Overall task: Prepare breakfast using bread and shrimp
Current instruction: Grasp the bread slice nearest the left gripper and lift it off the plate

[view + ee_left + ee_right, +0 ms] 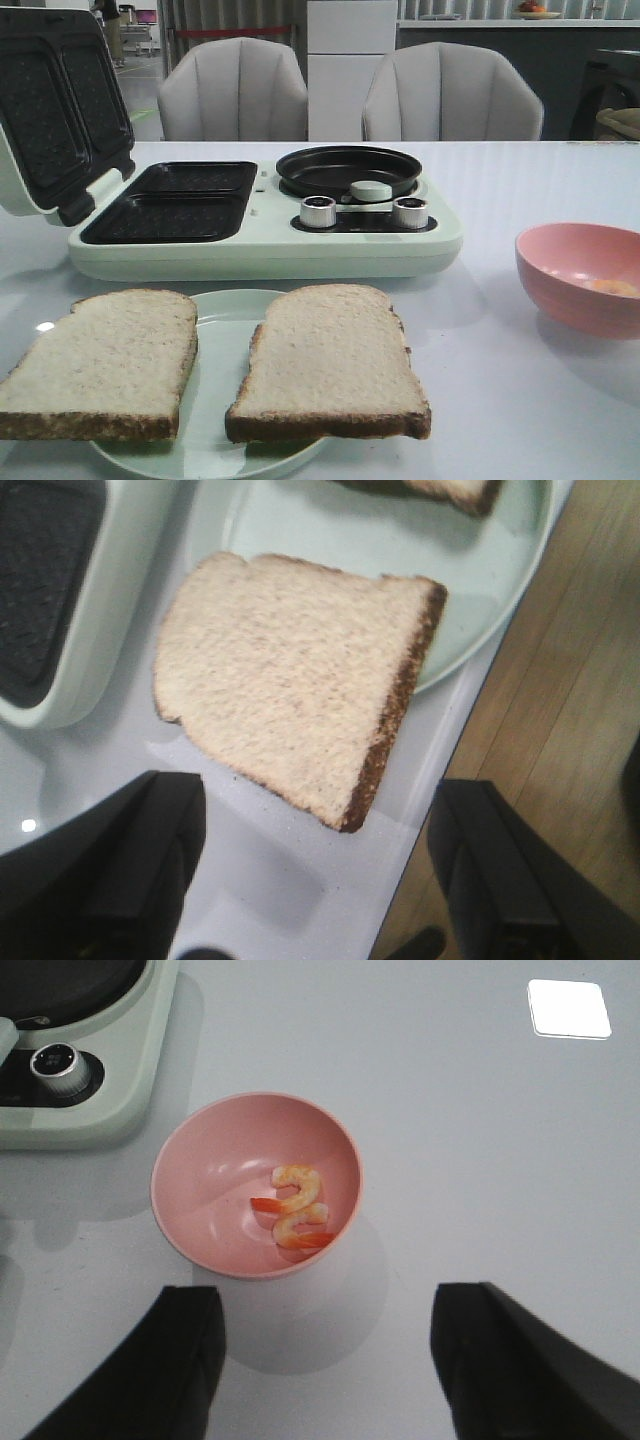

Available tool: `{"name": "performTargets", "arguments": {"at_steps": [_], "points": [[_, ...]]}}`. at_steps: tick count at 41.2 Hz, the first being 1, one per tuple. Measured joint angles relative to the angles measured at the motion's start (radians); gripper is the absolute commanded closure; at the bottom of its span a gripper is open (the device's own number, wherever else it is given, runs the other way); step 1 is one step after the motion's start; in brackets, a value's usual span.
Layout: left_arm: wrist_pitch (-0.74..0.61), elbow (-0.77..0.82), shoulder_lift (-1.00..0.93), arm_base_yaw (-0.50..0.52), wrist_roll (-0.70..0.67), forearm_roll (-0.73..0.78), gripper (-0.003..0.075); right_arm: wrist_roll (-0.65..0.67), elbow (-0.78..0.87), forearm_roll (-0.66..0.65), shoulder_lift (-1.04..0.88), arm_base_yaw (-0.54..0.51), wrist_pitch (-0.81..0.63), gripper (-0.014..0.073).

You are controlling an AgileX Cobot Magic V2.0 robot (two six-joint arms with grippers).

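Opening step: nothing grasped yet. Both jaws apart, left over a bread slice, right over shrimp. Next: descend, clamp.

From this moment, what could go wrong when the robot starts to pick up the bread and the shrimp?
1. Both bread slices overhang the small plate near the table edge, so a push from the open left claw may tip a slice or slide it off.
2. The shrimp lie close together in the pink bowl; the open right claw may grab both, or shove the light bowl.
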Motion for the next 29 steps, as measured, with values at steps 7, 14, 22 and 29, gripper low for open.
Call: {"name": "performTargets", "arguments": {"at_steps": [7,14,22,29], "points": [[-0.002,0.0,0.195,-0.058,-0.14,0.193,0.0202,0.0,0.0,0.0,0.0,0.0,0.0,0.0046],[-0.002,0.0,0.339,-0.06,-0.282,0.339,0.0202,0.0,0.0,0.0,0.0,0.0,0.0,0.0046],[0.031,0.0,0.46,-0.06,-0.45,0.511,0.0257,0.0,0.0,0.0,0.0,0.0,0.0,0.0046],[0.038,-0.003,0.497,-0.06,-0.497,0.561,0.0378,0.0,0.0,0.0,0.0,0.0,0.0,0.0046]]}}
